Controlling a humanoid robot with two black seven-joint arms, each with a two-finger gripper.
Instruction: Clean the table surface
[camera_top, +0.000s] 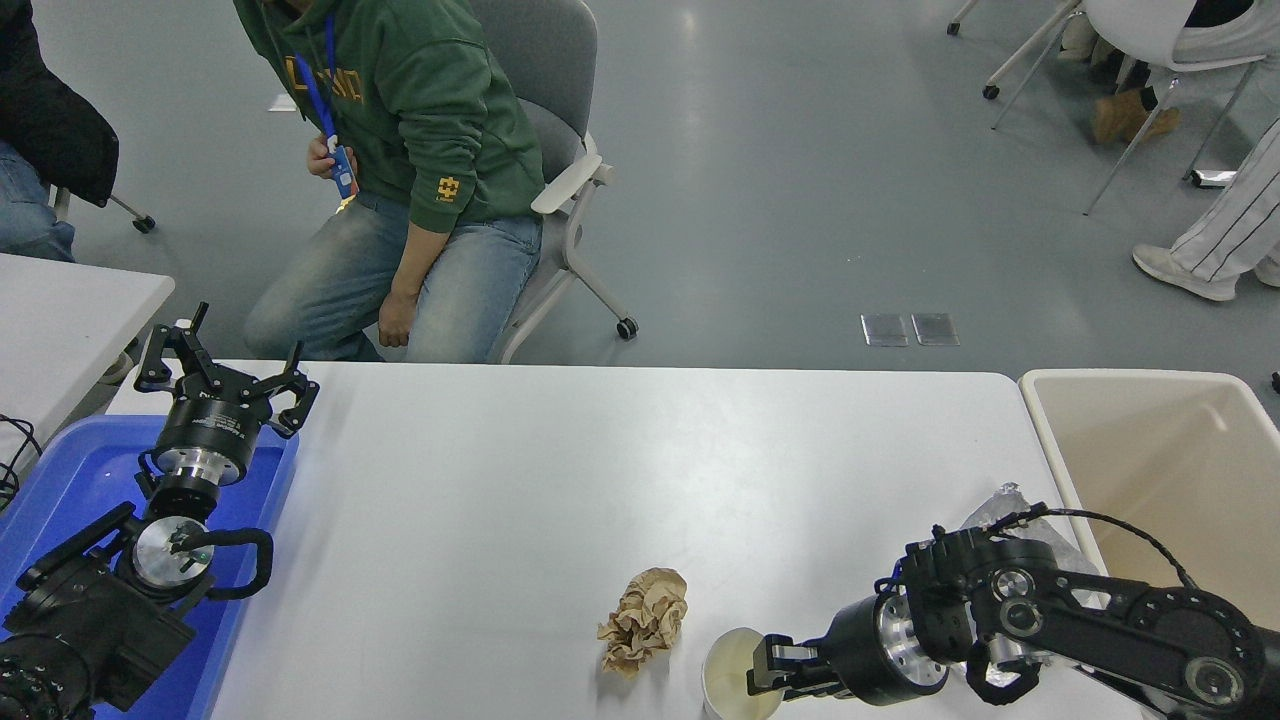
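Looking down from above, we see a wide white counter (600, 470) filling the middle of the view, its far edge toward a seated person (400, 170) in a green hoodie and jeans.

Taking the cup (738, 675) as our landmark: it is a pale paper cup standing upright at the counter's near edge, right of centre, mouth open upward. The right tool (765, 672) reaches in from the cup's right, its arm lying low across the counter. Its fingers sit at the cup's right rim, closed down narrow on it, so the tool appears to grip the cup's wall.

Just left of the cup lies a crumpled brown paper ball (645, 618), near but not touching it. Right of the cup and farther back, behind the right arm, a scrap of clear crinkled plastic (1005, 505) shows at the counter's right edge. Beyond that, right of the counter, stands a beige bin (1150, 440).

Far to the cup's left, the left tool (222, 385) is parked over a blue tray (70, 480), pointing away from us with its fingers spread wide and holding nothing.
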